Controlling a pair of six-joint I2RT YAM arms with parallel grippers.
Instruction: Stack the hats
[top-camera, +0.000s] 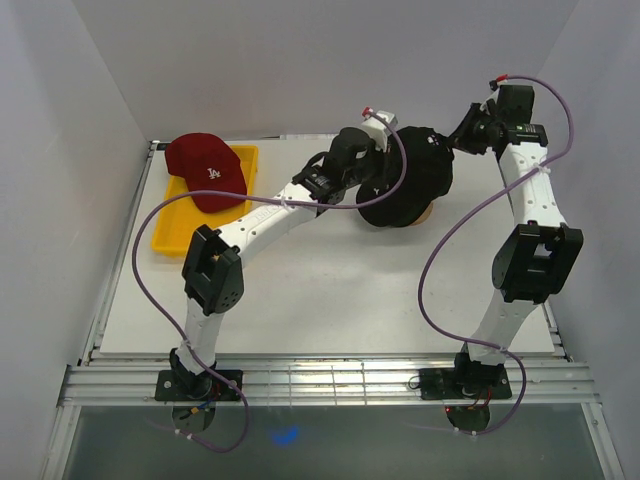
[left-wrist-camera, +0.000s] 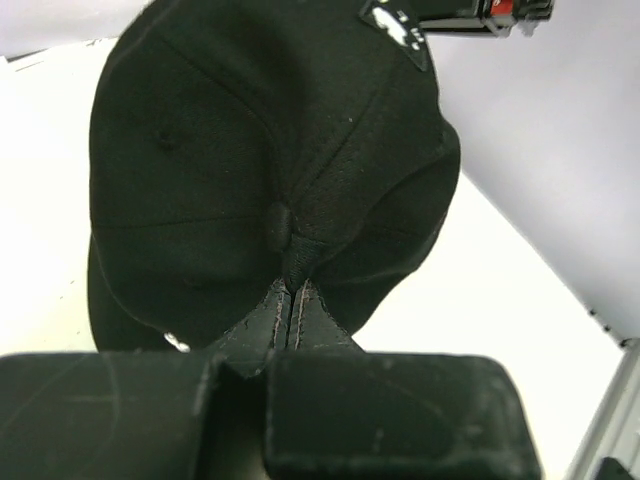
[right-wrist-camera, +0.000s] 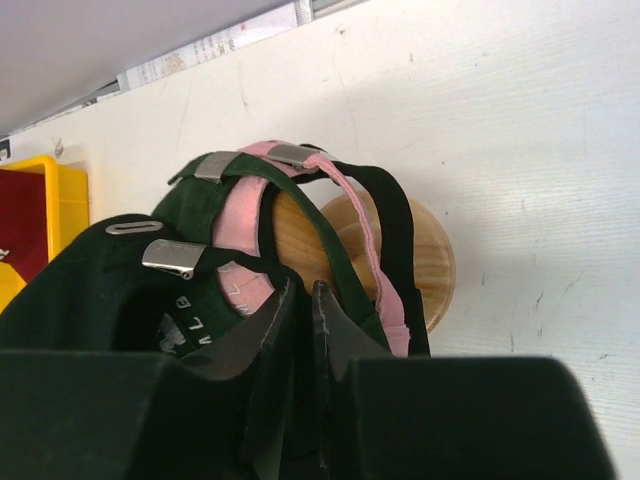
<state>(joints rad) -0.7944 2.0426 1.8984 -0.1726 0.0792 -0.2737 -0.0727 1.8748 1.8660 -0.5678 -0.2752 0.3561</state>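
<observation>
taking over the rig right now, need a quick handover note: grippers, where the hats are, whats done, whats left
Grippers: the left gripper is shut, pinching the crown fabric of the black cap. The right gripper looks closed on the same cap's rear edge, by the straps.
Hats: the black cap sits over the wooden stand mid-table. The pink cap is under it, with only its strap showing. The red cap lies on the yellow tray, far left.
Done: pink and black are together on the stand.
Left: release the black cap, then add the red cap.

light: bright, even | shadows: soft | glare: white table (left-wrist-camera: 45, 200) washed out | focus: sharp
</observation>
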